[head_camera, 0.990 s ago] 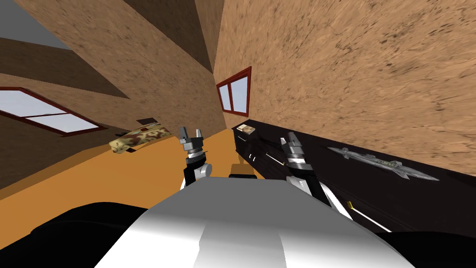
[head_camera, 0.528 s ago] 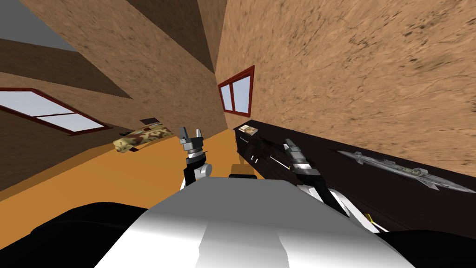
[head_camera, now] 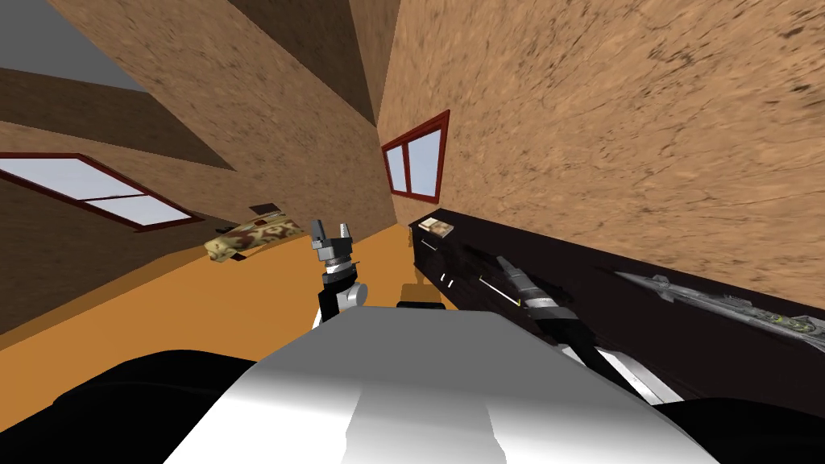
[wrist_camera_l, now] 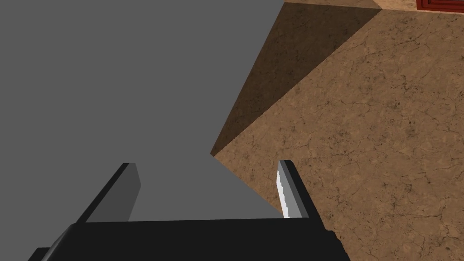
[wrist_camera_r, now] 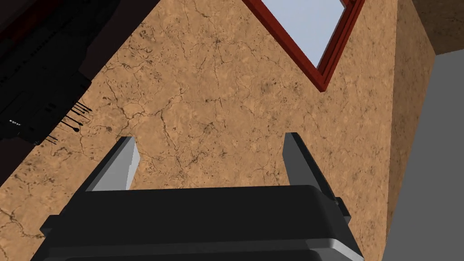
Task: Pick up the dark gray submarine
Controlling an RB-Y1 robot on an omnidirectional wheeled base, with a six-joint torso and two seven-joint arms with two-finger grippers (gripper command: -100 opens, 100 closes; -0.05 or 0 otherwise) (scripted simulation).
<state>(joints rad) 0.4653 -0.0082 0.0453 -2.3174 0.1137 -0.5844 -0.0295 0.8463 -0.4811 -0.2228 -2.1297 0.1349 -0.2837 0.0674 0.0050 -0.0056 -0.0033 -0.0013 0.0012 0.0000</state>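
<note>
The right gripper (head_camera: pixel 506 264), blades spread wide and holding nothing, reaches along the black cabinet (head_camera: pixel 628 314). The dark gray submarine (wrist_camera_r: pixel 45 90) lies on that top just beside its tips, off to one side of their gap. A sound grasp probably calls for swinging the claw across until the hull sits between the blades, then closing. Ahead of the claw rise a mottled brown wall (wrist_camera_r: pixel 204 90) and a red-framed window (wrist_camera_r: pixel 308 22); the left gripper (head_camera: pixel 332 230), likewise open and empty, hangs well apart.

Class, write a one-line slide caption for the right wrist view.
Right tool, open, faces a brown wall; the dark submarine lies aside.
</note>
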